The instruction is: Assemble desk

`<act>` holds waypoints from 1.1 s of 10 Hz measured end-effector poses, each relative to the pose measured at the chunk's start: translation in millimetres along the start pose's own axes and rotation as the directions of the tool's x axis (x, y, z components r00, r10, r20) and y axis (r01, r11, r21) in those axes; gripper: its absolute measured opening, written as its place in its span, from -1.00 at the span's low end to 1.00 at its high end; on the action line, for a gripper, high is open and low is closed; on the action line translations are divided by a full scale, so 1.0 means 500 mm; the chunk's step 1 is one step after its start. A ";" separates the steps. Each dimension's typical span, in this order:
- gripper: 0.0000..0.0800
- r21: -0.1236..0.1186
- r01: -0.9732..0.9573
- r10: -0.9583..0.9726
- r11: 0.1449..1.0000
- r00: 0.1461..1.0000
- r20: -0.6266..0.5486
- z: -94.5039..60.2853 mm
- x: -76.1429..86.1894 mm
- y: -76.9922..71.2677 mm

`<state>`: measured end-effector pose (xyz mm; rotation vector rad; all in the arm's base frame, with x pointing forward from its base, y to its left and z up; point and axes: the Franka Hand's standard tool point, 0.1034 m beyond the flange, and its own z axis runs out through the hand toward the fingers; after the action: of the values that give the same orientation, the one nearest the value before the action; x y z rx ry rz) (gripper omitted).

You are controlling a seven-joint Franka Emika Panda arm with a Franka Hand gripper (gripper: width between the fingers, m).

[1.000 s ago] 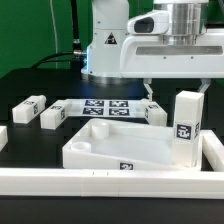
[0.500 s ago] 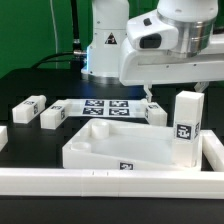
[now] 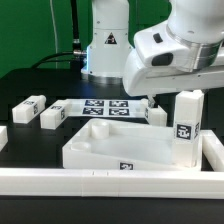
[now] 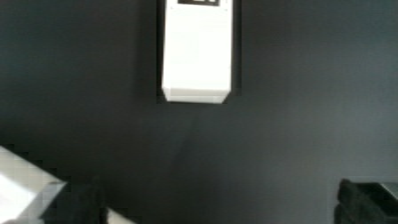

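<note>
The white desk top (image 3: 120, 146) lies rim-up in the middle of the black table. One leg block (image 3: 186, 126) stands upright at its right corner. Two more legs (image 3: 30, 108) (image 3: 55, 116) lie at the exterior view's left, and another (image 3: 156, 113) lies just behind the top. My gripper (image 3: 150, 100) hangs tilted over that rear leg, open and holding nothing. In the wrist view a leg block (image 4: 199, 50) lies on the dark table ahead of my gripper (image 4: 222, 205). Only the dark fingertips (image 4: 370, 200) show at the frame's corners.
The marker board (image 3: 105, 107) lies flat behind the desk top. Low white border rails run along the front (image 3: 110, 181) and the exterior view's right (image 3: 212, 150). The robot base (image 3: 105, 45) stands at the back. A white edge (image 4: 18, 185) shows beside one finger.
The arm's wrist has tilted and swung toward the exterior view's right and nearer the camera. The jaws stayed open. No part has moved.
</note>
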<state>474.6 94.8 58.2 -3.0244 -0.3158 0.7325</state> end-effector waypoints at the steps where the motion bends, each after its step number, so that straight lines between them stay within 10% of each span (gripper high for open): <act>1: 0.62 0.001 -0.002 0.002 1.000 1.000 -0.001 -0.001 0.000 0.002; 11: 0.62 0.002 0.035 -0.033 0.999 0.947 0.319 0.050 -0.027 0.009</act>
<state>452.5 86.9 41.5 -2.8864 -0.3719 1.2220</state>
